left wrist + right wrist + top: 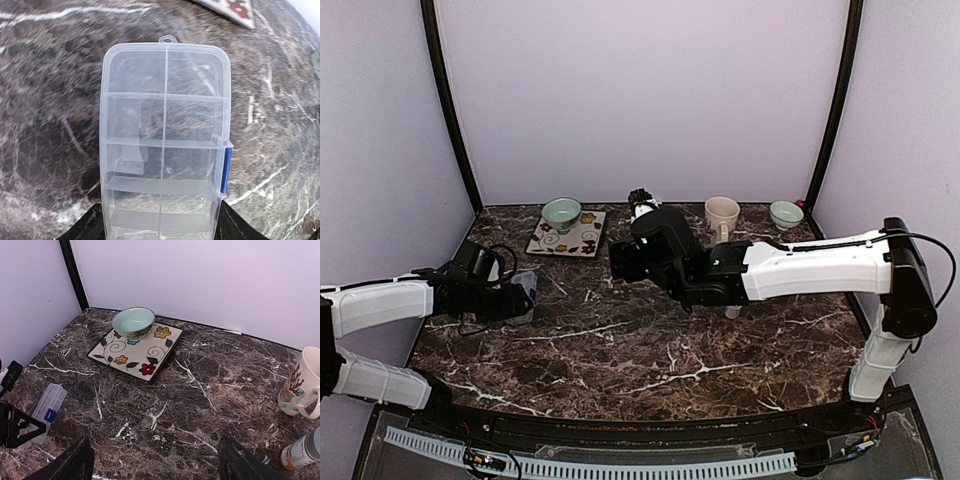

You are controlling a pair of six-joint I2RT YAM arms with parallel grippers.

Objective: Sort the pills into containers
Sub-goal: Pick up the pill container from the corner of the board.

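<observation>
Left pincer [160, 220] grips pill organizer [165, 120] by near end, one finger on each long side. Long axis runs straight away from pincer, toward frame top. Box clear, blue latch [226, 170] on right, cells look empty to you. Right pincer [155, 465] open, empty, well apart. Orange bottle [299, 452] lower right.

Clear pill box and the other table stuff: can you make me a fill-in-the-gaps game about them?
1. The clear plastic pill organizer has a ___ latch on its side.
2. A middle wall splits its cells into ___ long rows.
3. The square flowered plate carries a pale green ___.
4. The right gripper, nothing between its fingers, is ___.
Missing words: blue; two; bowl; open.
</observation>
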